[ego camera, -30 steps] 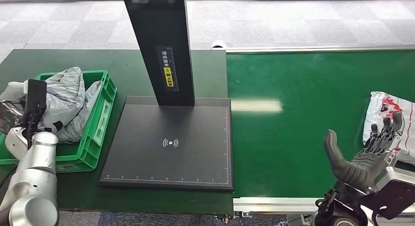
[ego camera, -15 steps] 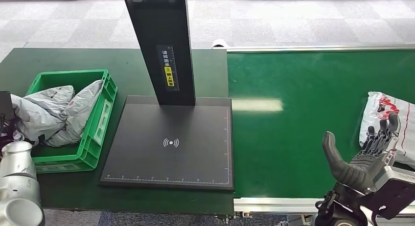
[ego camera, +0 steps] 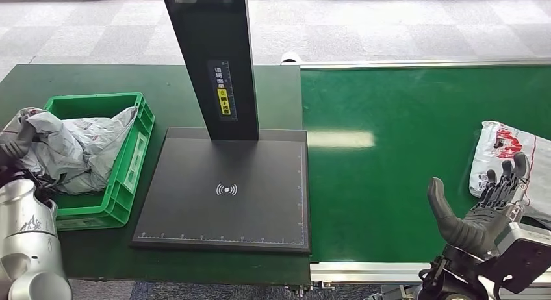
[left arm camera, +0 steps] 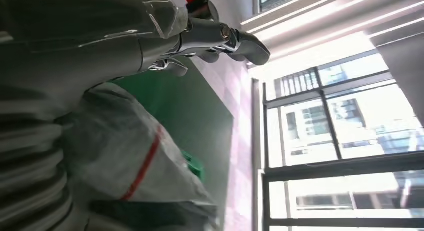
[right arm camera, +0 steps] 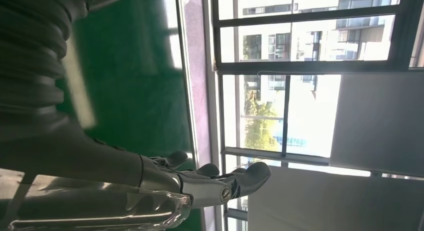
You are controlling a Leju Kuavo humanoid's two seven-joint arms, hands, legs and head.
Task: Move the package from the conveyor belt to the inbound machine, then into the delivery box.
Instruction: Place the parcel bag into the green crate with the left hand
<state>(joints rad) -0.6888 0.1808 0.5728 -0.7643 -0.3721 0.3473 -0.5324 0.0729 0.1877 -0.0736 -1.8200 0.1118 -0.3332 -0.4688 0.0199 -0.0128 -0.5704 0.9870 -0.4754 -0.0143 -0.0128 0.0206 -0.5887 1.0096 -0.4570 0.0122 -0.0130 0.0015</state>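
A white package with red print (ego camera: 503, 154) lies on the green conveyor belt (ego camera: 403, 118) near its right edge. My right hand (ego camera: 484, 206) stands just in front of it with fingers up and thumb apart, holding nothing; in the right wrist view its fingers (right arm camera: 220, 183) are stretched out over the belt. The black inbound machine plate (ego camera: 224, 189) with its dark post (ego camera: 208, 60) sits left of the belt. The green delivery box (ego camera: 133, 150) holds crumpled grey packages (ego camera: 78, 150). My left hand (ego camera: 14, 143) is at the box's outer left side, fingers (left arm camera: 225, 38) extended beside a grey package (left arm camera: 130, 161).
The box and machine stand on a dark green table (ego camera: 273, 99). A metal rail (ego camera: 364, 271) edges the belt's near side. Grey tiled floor (ego camera: 390, 27) lies beyond. Bare belt stretches between the machine plate and the white package.
My left arm has risen a little at the left side of the box, and the grey packages have settled in it. The white package has drifted slightly left on the belt. The right hand hardly moved.
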